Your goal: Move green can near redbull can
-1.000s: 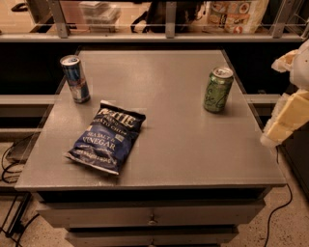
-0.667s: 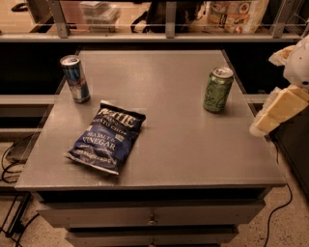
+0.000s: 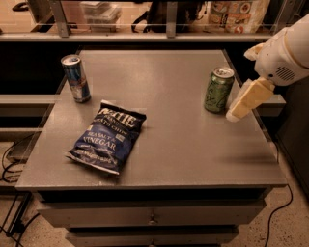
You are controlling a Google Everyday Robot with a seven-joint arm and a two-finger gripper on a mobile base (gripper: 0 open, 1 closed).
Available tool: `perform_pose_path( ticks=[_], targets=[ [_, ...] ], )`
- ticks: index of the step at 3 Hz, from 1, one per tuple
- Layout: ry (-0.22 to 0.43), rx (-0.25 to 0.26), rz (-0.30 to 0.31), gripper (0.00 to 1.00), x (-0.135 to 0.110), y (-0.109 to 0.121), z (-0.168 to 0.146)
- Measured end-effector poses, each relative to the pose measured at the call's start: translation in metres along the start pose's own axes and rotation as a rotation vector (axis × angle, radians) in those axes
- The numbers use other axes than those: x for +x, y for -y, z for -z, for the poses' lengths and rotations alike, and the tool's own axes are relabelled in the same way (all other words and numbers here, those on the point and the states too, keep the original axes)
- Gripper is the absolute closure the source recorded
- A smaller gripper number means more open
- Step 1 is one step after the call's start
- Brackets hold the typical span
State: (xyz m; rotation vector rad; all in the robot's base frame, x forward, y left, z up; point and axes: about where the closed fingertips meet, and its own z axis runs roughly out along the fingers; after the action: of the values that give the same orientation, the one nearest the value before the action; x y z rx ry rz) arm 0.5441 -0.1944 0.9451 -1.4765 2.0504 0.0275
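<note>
The green can stands upright on the right side of the grey table. The redbull can, slim and blue-silver, stands upright at the table's far left. My gripper comes in from the right edge on a white arm; its pale yellow finger hangs just right of the green can, slightly nearer the front, above the table surface and apart from the can.
A dark blue chip bag lies flat in the left middle of the table, between the two cans. A rail and shelf with packages run behind the table. Drawers sit below the front edge.
My gripper has moved left and inward from the table's right edge toward the green can. The cans and the chip bag have not moved.
</note>
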Motion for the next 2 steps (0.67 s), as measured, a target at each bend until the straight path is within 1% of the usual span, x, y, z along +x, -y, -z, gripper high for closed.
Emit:
perform_pose_path(
  ticks=[1, 2],
  targets=[
    [-0.006, -0.043, 0.004, 0.0, -0.003, 0.009, -0.032],
    [-0.022, -0.062, 0.005, 0.0, -0.004, 0.018, -0.052]
  ],
)
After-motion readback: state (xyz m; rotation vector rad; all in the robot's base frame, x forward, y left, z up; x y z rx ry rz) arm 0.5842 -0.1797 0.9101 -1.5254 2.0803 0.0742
